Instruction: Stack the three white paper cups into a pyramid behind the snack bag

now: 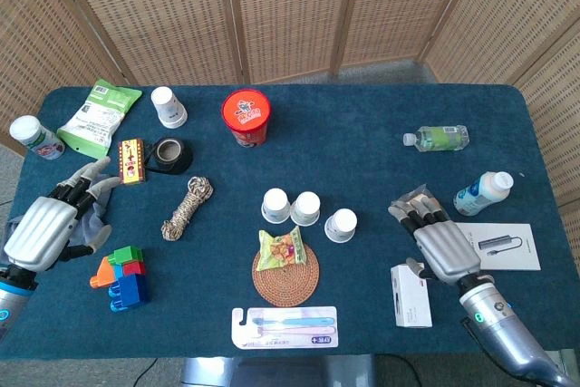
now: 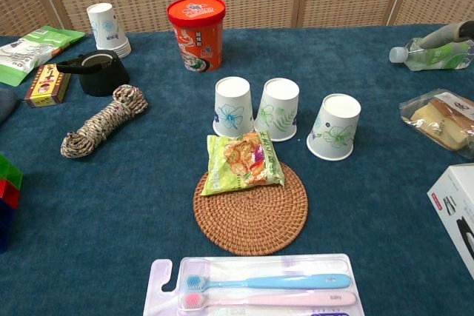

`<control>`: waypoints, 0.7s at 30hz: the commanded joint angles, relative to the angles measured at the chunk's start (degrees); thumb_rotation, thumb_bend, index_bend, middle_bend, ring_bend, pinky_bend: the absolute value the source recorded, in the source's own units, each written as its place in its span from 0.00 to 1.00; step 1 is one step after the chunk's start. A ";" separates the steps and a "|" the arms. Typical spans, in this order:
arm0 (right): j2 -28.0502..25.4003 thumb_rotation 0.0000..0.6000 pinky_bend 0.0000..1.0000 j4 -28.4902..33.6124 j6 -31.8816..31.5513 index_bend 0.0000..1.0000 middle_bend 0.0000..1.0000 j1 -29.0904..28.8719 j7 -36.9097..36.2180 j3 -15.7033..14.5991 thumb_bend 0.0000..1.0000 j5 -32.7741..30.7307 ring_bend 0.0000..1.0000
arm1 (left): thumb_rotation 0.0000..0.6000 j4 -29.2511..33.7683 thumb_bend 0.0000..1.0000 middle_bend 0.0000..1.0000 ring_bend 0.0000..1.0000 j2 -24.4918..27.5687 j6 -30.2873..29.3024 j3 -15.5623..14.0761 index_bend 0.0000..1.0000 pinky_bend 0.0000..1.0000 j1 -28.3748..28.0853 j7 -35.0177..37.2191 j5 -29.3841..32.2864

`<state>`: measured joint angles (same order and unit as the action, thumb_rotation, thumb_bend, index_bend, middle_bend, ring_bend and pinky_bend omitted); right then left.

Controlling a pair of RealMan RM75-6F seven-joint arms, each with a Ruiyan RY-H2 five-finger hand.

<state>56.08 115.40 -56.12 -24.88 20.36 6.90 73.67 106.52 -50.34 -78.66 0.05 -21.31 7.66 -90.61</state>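
Behind snack bag (image 1: pixel 280 250): 3 white cups (image 1: pixel 305 208) upside-down, unstacked.

The left hand (image 1: pixel 50 224) hovers at the table's left edge, fingers extended and empty. The right hand (image 1: pixel 437 237) reaches forward, fingers apart, holding nothing.

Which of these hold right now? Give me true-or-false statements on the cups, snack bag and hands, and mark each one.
1. All three white paper cups stand upside down on the table. True.
2. One cup is already stacked on the others. False: none is stacked.
3. The snack bag lies partly on the woven coaster. True.
4. The right hand holds a cup. False: it holds nothing.
5. The left hand rests on the rope. False: it is apart.
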 commanded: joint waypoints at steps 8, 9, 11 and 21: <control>6.73 1.00 0.02 -0.03 3.32 0.00 0.00 -8.03 11.57 1.06 0.38 -9.42 0.00 | 1.00 -1.56 0.45 0.00 0.00 -0.05 -0.34 0.10 0.11 0.19 1.60 2.25 -0.21; 7.24 1.00 0.03 0.07 3.65 0.00 0.00 -8.84 12.38 1.16 0.38 -10.35 0.00 | 1.00 -1.71 0.45 0.00 0.00 -0.11 -0.34 0.13 0.11 0.19 1.70 2.52 -0.26; 8.32 1.00 0.04 0.15 4.33 0.00 0.00 -10.72 14.22 1.35 0.38 -12.63 0.00 | 1.00 -2.07 0.45 0.00 0.00 -0.22 -0.42 0.13 0.10 0.19 1.98 3.09 -0.46; 13.70 1.00 0.05 -1.51 5.24 0.00 0.00 -18.36 19.79 1.35 0.38 -22.00 0.00 | 1.00 -3.72 0.45 0.00 0.00 -0.41 -1.31 0.07 0.08 0.19 3.68 5.49 -0.81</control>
<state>68.74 114.58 -51.10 -42.13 39.30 8.31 52.98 102.85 -50.73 -79.90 0.14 -17.68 13.09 -91.37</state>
